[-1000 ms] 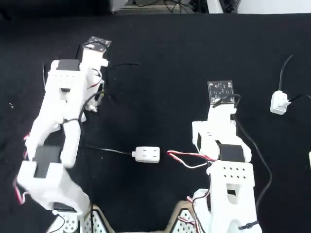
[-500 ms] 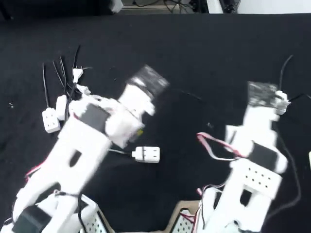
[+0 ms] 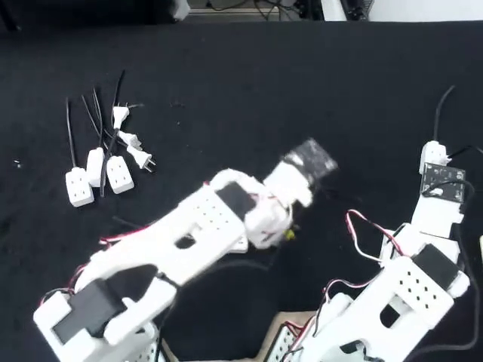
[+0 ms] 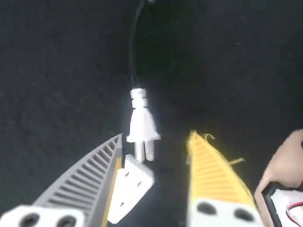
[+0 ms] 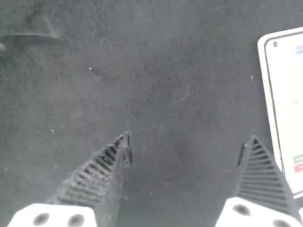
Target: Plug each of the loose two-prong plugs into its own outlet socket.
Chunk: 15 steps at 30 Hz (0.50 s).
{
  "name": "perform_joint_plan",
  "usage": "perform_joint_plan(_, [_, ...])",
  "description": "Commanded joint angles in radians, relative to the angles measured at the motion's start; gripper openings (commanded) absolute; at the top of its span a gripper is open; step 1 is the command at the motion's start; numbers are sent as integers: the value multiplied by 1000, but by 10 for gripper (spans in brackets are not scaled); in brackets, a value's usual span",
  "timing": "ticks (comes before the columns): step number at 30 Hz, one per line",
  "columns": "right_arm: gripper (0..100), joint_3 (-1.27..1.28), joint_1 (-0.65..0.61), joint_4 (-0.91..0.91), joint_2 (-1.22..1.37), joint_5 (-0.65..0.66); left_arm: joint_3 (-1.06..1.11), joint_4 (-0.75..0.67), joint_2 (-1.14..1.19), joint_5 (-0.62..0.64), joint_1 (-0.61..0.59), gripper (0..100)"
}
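Between my left gripper's (image 4: 155,137) open fingers lies a white two-prong plug (image 4: 141,125) on a black cord. Its prongs point at a white socket block (image 4: 130,187) beside the grey finger (image 4: 94,175) and seem to touch its edge. The left arm (image 3: 219,219) stretches across the table's middle. My right gripper (image 5: 188,141) is open over bare black cloth, and its arm (image 3: 423,271) stands at the right. At the far left lie three white sockets (image 3: 94,173) and three loose plugs (image 3: 130,139) with black cords. Another white socket (image 3: 432,152) peeks out beyond the right arm.
The table is covered in black cloth (image 3: 249,83). A flat white device (image 5: 284,109) lies just beside my right gripper. Red and white wires (image 3: 366,230) loop between the two arms.
The left arm has swung from the far left to the table's middle, uncovering the sockets and plugs there. The right arm has swung toward the right edge.
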Motion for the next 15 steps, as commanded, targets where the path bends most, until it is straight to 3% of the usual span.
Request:
perform_joint_plan(1, [346, -7, -8, -12, -24, 8, -206, 192, 5, -6, -96, 231])
perform_joint_plan(8, [346, -8, -341, 72, -21, 2, -378, 608, 5, -86, -269, 230])
perform_joint_plan(13, [345, -2, -664, 71, -21, 23, -262, 624, -15, -133, -464, 230])
perform_joint_plan(15, [345, -1, -772, 29, -21, 106, -160, 565, -66, -150, -539, 230])
